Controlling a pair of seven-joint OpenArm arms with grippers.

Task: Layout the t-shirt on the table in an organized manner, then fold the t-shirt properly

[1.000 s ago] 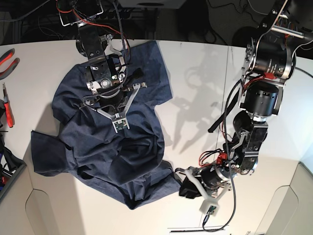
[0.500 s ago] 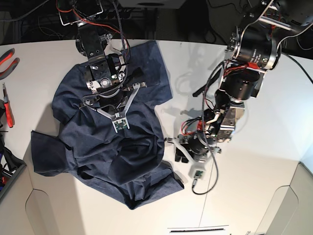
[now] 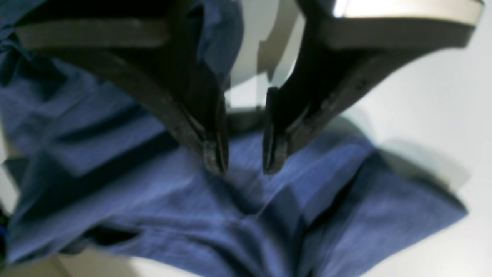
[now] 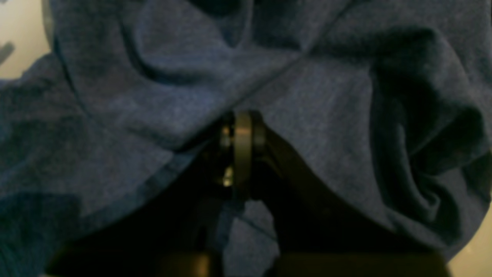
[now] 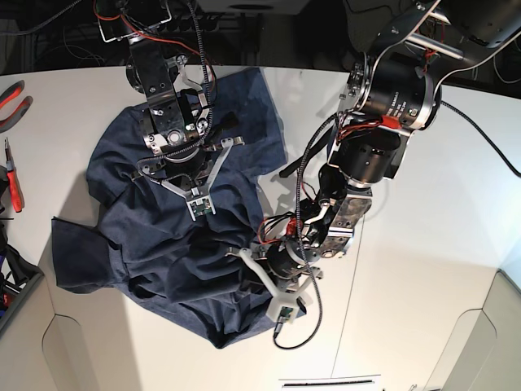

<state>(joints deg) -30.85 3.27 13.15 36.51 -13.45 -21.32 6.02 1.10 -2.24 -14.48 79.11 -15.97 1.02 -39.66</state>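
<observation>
Left gripper point(image 3: 244, 167) in the left wrist view points down over the t-shirt point(image 3: 184, 200), its two dark fingers parted with a clear gap between the tips and nothing caught between them. Blue cloth lies rumpled beneath and to the left of the tips; bare white table point(image 3: 430, 115) shows to the right and between the fingers higher up.

Seen from the right wrist, the right gripper point(image 4: 242, 150) is shut and empty above the t-shirt point(image 4: 307, 96), with creased folds running beneath the closed tips and cloth filling nearly the whole picture.

From the base view, the right gripper point(image 5: 199, 208) reaches down from the top edge over the middle of the crumpled t-shirt point(image 5: 138, 236), which lies on the left half of the table point(image 5: 423, 293). On the other side, the left arm bends down from the upper right corner, elbow high, its left gripper point(image 5: 273, 281) low over the shirt's near right edge. Red-handled pliers point(image 5: 12, 106) lie at the far left.
</observation>
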